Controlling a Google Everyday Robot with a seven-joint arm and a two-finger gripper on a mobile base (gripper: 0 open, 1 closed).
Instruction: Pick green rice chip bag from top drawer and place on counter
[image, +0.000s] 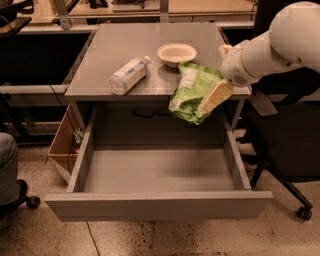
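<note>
Now | open pincer at green rice chip bag | crinkly, light-green, white patches | at counter edge

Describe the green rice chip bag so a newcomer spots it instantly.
Find the grey counter above the open top drawer. At its front right edge, the open claw is beside the green rice chip bag. It is crinkly light green, unlike the clear bottle and white bowl nearby.

Crinkly bag by tool at matt counter

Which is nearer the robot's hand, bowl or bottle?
The white bowl, just behind the hand beside the green bag at the counter's front; the bottle lies farther away.
</note>
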